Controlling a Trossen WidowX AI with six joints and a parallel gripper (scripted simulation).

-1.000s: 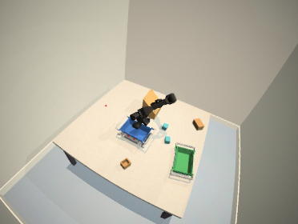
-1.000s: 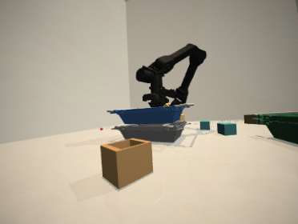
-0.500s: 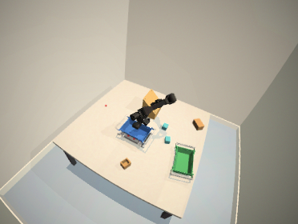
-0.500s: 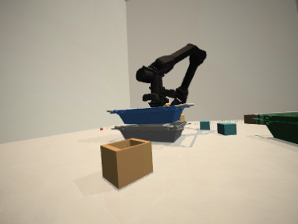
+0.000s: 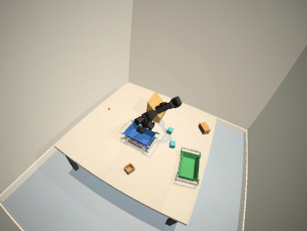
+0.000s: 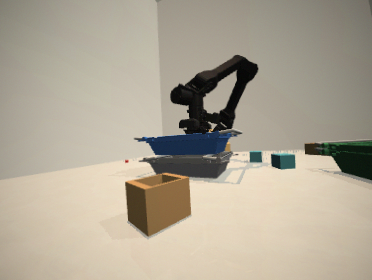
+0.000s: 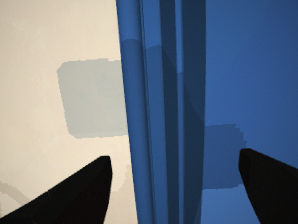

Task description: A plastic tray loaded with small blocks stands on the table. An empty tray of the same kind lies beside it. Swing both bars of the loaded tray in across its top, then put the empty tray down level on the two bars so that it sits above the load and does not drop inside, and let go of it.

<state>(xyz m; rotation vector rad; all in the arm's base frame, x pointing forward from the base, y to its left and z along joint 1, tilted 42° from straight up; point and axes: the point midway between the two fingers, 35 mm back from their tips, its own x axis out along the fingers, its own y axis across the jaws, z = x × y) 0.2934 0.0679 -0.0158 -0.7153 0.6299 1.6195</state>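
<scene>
The blue empty tray (image 5: 141, 136) (image 6: 187, 146) (image 7: 134, 115) sits roughly level above the grey tray (image 6: 190, 168). Small red blocks (image 5: 138, 143) show in the grey tray under the blue tray's near side. The grey tray's two wire bars are mostly hidden, and their exact position is hard to tell. My gripper (image 7: 175, 161) is open at the blue tray's far long wall. In the wrist view one fingertip is outside the rim and the other is over the inside, both clear of the wall.
A green tray (image 5: 189, 165) (image 6: 357, 159) stands at the right. Two teal blocks (image 5: 170, 130) (image 5: 172, 143) lie between the trays. An open brown box (image 5: 129, 168) (image 6: 167, 202) is in front. An orange block (image 5: 204, 128) and a tall yellow block (image 5: 155, 103) stand farther back.
</scene>
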